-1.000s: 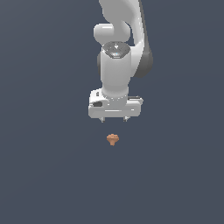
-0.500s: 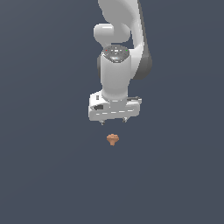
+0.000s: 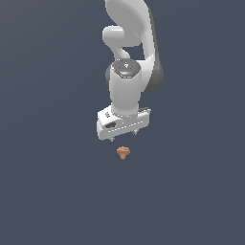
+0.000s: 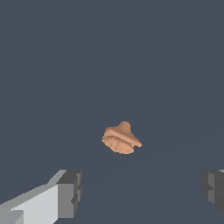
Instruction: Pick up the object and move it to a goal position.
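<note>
Object: a small orange-brown lump (image 4: 121, 139), wider and rounded at one end, narrowing to a point at the other, with ridged, uneven sides.
Surface: plain dark grey-blue ground (image 4: 109, 52) all around the lump.
Gripper: the gripper (image 4: 142, 192) shows two dark grey fingertips (image 4: 70, 193) at the edge of the picture, one on a white finger body.
Jaws: spread wide apart, with bare ground between them.
Contact: neither fingertip touches the lump; it lies apart from both.
</note>
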Motion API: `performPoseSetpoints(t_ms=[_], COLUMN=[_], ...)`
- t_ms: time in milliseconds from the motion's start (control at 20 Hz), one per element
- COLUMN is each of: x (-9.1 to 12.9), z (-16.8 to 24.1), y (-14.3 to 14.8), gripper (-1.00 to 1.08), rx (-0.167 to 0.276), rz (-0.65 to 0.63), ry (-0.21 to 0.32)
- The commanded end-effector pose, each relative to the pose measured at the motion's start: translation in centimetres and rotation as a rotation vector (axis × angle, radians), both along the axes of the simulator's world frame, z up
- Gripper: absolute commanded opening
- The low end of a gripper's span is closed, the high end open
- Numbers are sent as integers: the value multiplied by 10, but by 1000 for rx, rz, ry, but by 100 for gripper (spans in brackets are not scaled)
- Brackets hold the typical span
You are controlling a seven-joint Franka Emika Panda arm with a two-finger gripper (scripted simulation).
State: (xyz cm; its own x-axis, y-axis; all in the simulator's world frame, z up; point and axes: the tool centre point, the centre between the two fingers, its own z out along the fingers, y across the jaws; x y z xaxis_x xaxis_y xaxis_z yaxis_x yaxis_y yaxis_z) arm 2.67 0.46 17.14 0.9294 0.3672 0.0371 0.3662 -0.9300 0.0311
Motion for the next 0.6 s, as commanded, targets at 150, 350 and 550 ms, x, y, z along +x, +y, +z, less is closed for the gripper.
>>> performPoseSetpoints(t_ms=[150, 350, 550], x=[1, 2, 2], z=[-13, -22, -32], y=[-2, -4, -5], gripper=[100, 100, 100], rx=[-10, -15, -18], rz=[154, 265, 377], ry=[11, 19, 26])
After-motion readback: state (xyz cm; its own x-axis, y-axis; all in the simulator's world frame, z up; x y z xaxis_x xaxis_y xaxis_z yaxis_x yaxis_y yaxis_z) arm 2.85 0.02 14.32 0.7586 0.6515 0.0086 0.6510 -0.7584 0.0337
